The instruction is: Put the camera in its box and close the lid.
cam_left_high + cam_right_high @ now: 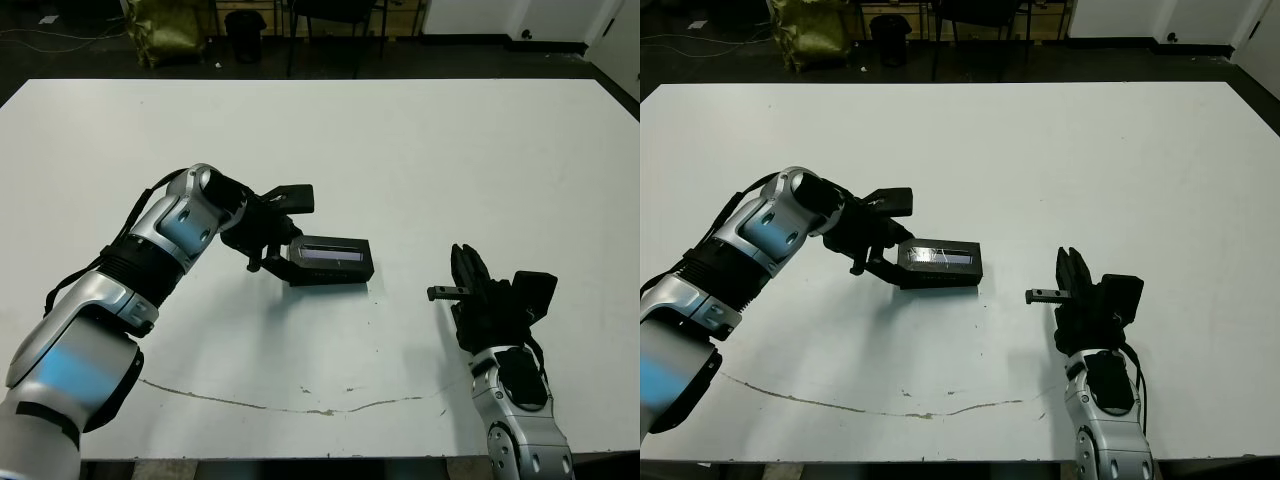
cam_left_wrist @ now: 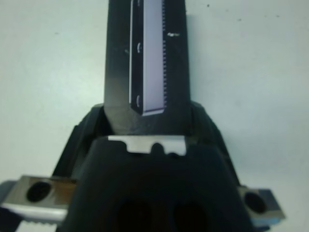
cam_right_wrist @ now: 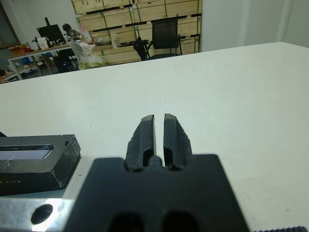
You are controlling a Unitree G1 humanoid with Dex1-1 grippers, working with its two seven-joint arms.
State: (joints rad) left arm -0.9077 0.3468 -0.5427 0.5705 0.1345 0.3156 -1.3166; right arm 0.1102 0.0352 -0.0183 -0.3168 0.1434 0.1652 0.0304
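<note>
The box (image 1: 332, 270) lies at the table's middle, black-sided, with the lid (image 1: 330, 250) resting flat on top and its pale stripe facing up. The camera is hidden from every view. My left gripper (image 1: 290, 232) is closed on the box's left end, one finger above and behind that end, the other in front of it. The left wrist view looks straight along the striped lid (image 2: 149, 58), and the box is pinched between the fingers. My right gripper (image 1: 466, 268) points level and forward to the right of the box, well apart from it, with its fingers (image 3: 154, 133) shut on nothing.
A thin cracked line (image 1: 300, 405) runs across the white table near its front edge. Beyond the far edge are a green bag (image 1: 165, 30) and chair legs. In the right wrist view a person (image 3: 72, 31) sits at a distant desk.
</note>
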